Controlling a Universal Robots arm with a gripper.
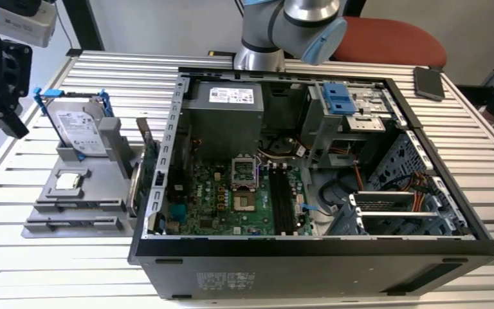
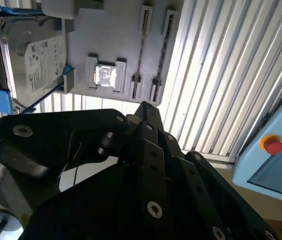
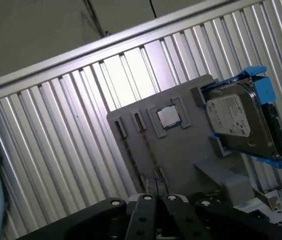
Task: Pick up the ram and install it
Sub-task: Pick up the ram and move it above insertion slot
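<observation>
One thin dark line, dotted along its length, is seen standing on edge between the end clips of a narrow slot in the grey holder (image 2: 116, 30). It is taken to be the ram (image 2: 141, 55), viewed edge-on in the second wrist view; colour and chips cannot be made out. It sits just beside the square processor chip (image 2: 105, 76), with the hard drive (image 2: 36, 60) in its blue frame on the chip's far side. The holder is set on the slatted desk (image 2: 221, 75).

Handling, as judged: a light, stiff, thin board, brittle if bent, with chips and contact edge best left untouched. Hold is best taken across the two flat faces near the middle of the upper long edge, so that it can be drawn straight out of the clips without twisting.

The gripper (image 1: 5, 109) is noted at the exterior view's left, raised near the hard-drive end of the holder and apart from the ram. It is closed.

The open computer case (image 1: 316, 251) lies to the exterior view's right of the holder. The black memory slots (image 1: 282, 199) on its board appear unfilled, so installation is judged not yet done.
</observation>
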